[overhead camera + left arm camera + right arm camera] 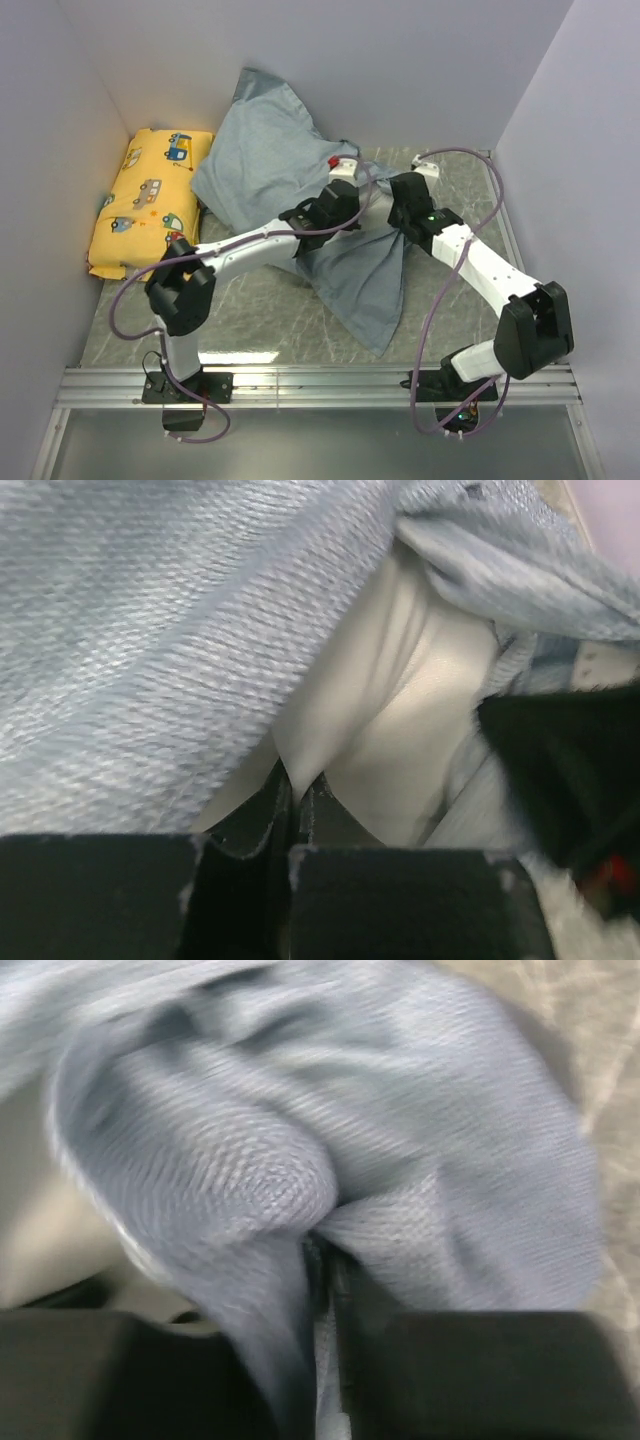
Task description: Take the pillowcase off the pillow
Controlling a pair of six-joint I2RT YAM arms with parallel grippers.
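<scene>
The blue-grey pillowcase lies bunched from the back wall down to the table's front middle. The white pillow is almost wholly hidden inside it and shows only between my grippers, under a lifted edge of the pillowcase. My left gripper is shut on a fold of the white pillow; from above it sits at the middle of the fabric. My right gripper is shut on a bunch of pillowcase; from above it is just right of the left gripper.
A yellow cartoon-car pillow lies at the back left against the wall. Lilac walls close in the left, back and right. The marble tabletop shows in front. A metal rail runs along the near edge. Purple cables loop around the arms.
</scene>
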